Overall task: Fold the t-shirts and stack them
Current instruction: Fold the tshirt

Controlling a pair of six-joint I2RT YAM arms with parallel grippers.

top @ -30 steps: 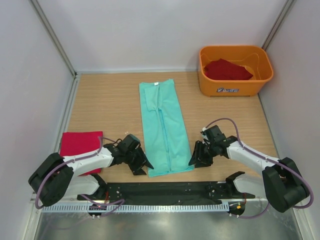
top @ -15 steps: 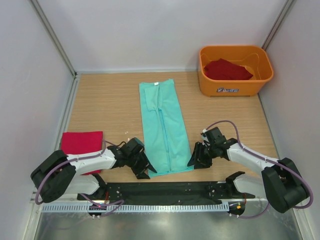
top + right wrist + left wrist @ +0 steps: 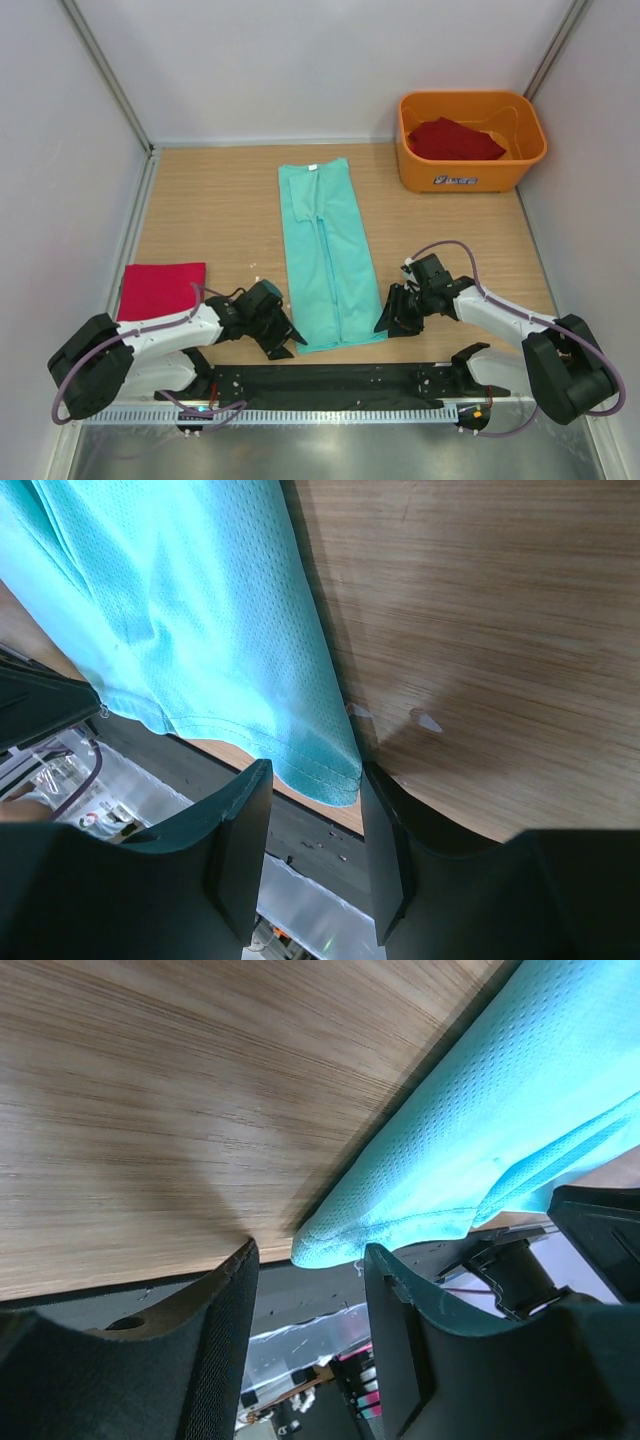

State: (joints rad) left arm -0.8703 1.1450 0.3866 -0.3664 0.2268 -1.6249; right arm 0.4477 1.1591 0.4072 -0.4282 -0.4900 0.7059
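You had three t-shirts in view, one mint-green and two deep red. The mint-green t-shirt (image 3: 325, 250) lay in the middle of the table (image 3: 220, 210), folded lengthwise into one long narrow strip. Its small white neck label (image 3: 312, 167) was at the far end and its hem at the near edge. The first red t-shirt (image 3: 160, 288) sat folded into a neat rectangle at the table's left side, just beside your left arm and well apart from the green one. The second red t-shirt (image 3: 455, 140) lay crumpled inside the single orange tub (image 3: 500, 172) in the far right corner.

Both of your hands were down low at the near end of the green strip, one at each corner. The left hand (image 3: 285, 340) had its two fingers (image 3: 225, 1330) apart, and the left wrist view showed the hem's near-left corner lying between their tips, unpinched. The right hand (image 3: 386, 322) was likewise spread. Its two fingers (image 3: 240, 830) stood either side of the near-right corner of the hem, with the cloth flat on the wood. Neither hand had closed on anything.
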